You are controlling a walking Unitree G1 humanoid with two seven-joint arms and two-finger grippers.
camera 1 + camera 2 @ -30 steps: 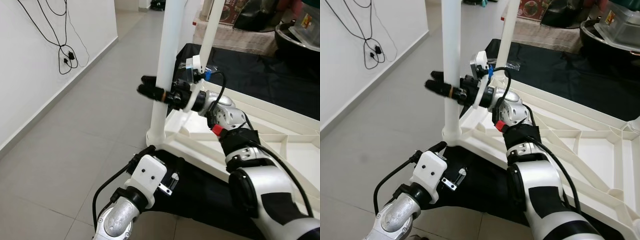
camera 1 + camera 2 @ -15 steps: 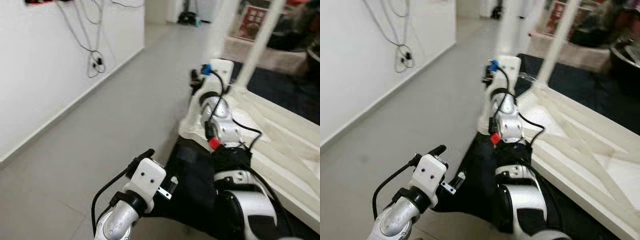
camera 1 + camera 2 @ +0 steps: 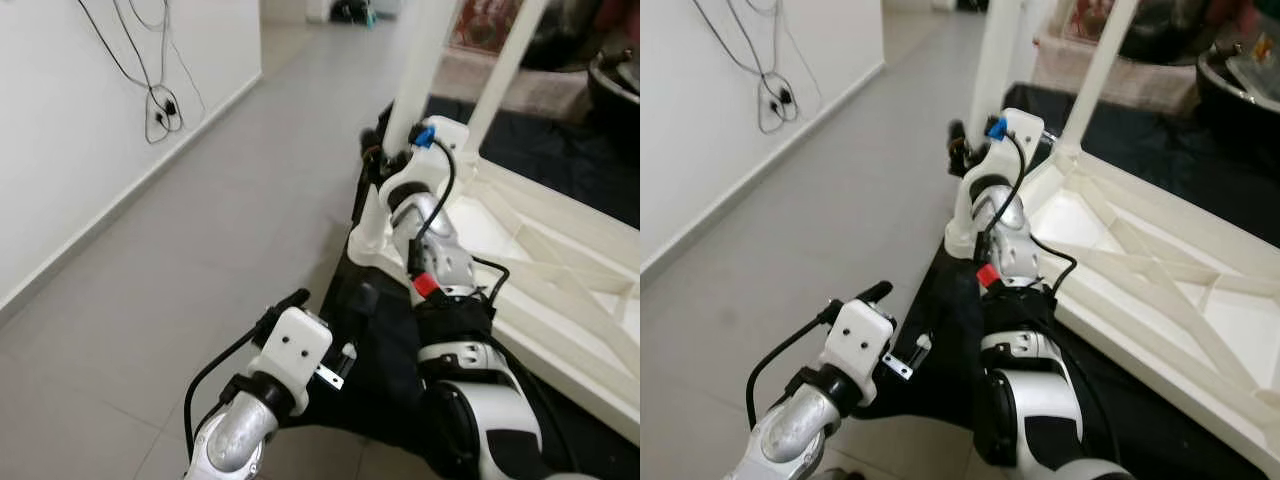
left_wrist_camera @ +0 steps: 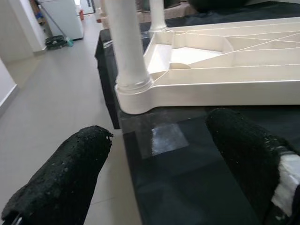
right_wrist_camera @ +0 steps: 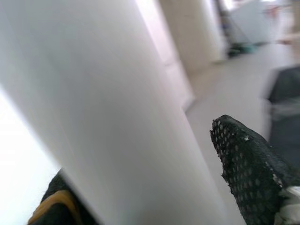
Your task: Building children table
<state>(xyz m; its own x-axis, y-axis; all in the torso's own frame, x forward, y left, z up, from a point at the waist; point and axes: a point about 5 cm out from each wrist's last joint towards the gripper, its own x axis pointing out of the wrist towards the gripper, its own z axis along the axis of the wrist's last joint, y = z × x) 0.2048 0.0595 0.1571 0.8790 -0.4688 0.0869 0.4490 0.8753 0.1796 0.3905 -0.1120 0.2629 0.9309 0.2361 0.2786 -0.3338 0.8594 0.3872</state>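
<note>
The white children's table lies upside down on a black cloth, with its legs pointing up. My right arm reaches forward to the near corner leg. My right gripper is open around that leg low down. In the right wrist view the white leg fills the space between the two black fingers. My left gripper hangs open and holds nothing. It sits low over the cloth, in front of the table's corner socket.
A second white leg stands further back on the table. A white wall with hanging black cables runs along the left, with grey tiled floor between it and the cloth. Dark containers stand at the back right.
The whole picture has swung and was blurred half a second ago, so the camera moved. My right gripper stays around the leg. The left arm keeps its place.
</note>
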